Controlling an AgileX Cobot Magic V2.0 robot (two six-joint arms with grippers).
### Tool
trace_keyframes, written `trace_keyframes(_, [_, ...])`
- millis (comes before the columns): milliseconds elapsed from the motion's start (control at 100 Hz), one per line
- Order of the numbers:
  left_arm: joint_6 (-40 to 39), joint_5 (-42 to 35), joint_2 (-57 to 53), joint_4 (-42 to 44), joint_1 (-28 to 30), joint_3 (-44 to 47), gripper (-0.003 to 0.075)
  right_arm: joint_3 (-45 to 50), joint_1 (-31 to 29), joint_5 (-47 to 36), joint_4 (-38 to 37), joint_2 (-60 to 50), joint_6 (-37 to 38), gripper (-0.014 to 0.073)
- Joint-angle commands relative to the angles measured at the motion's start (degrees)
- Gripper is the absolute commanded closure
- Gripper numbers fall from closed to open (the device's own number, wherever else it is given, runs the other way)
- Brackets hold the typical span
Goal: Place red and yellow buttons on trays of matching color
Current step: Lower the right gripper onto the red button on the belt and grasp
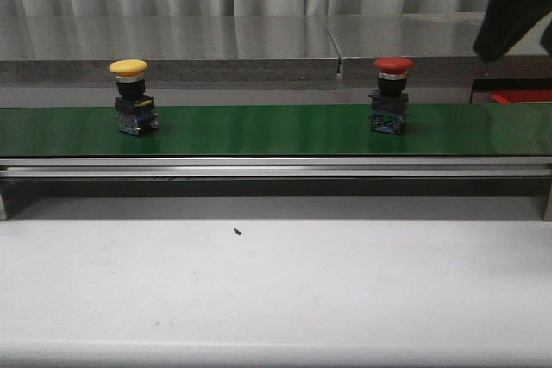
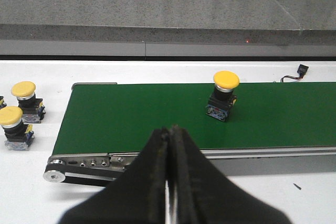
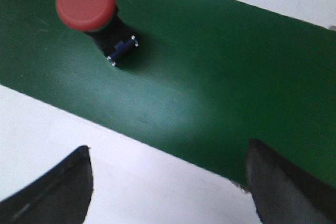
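While closed tight with nothing between them, left jaws (image 2: 169, 182) hang just off the near edge of the green belt (image 1: 276, 130), above the white desk (image 1: 276, 290). Spread wide and empty: right jaws (image 3: 168, 182), poised over that belt's edge. On the belt beneath them, off to one side and untouched, a red button (image 3: 86, 2) upright on its dark base. Same red button (image 1: 392, 95) toward the belt's right part in the front view; a yellow button (image 1: 129, 95) upright toward the belt's left part, well apart from it. Past the belt's left end, on the desk, two more yellow buttons (image 2: 23, 89) (image 2: 10, 116) close together. Behind the belt's right part, a sliver of red tray (image 1: 522, 96), mostly hidden. Near the desk's middle, in front of the belt, a tiny black speck (image 1: 236, 232).
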Motion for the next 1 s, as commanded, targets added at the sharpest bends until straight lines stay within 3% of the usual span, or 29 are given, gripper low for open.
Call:
trace_keyframes(0, [-0.1, -4.2, 0.1, -1.1, -0.6, -1.6, 0.0739, -5.1, 1.1, -1.9, 0.9, 1.9, -1.1, -0.0001])
trace_keyframes(480, [-0.1, -4.2, 0.1, -1.1, -0.6, -1.6, 0.0739, -21.2, 3.0, 3.2, 0.9, 16.4, -1.6, 0.0013])
trace_keyframes(550, [-0.1, -4.1, 0.1, -1.1, -0.6, -1.6, 0.0739, -22.2, 3.0, 3.8, 0.8, 17.5, -1.6, 0.0085])
trace_keyframes(670, [-0.1, -4.1, 0.1, -1.1, -0.6, -1.6, 0.0739, -22.5, 3.0, 4.4, 0.8, 17.9, -1.6, 0.0305])
trace_keyframes(740, [-0.1, -4.1, 0.1, -1.1, -0.6, -1.6, 0.0739, -22.6, 2.9, 5.3, 0.8, 17.9, -1.6, 0.0389])
trace_keyframes(990, [-0.1, -4.1, 0.1, -1.1, -0.6, -1.6, 0.0739, -29.5, -0.6, 14.5, -1.2, 17.6, 0.4, 0.042])
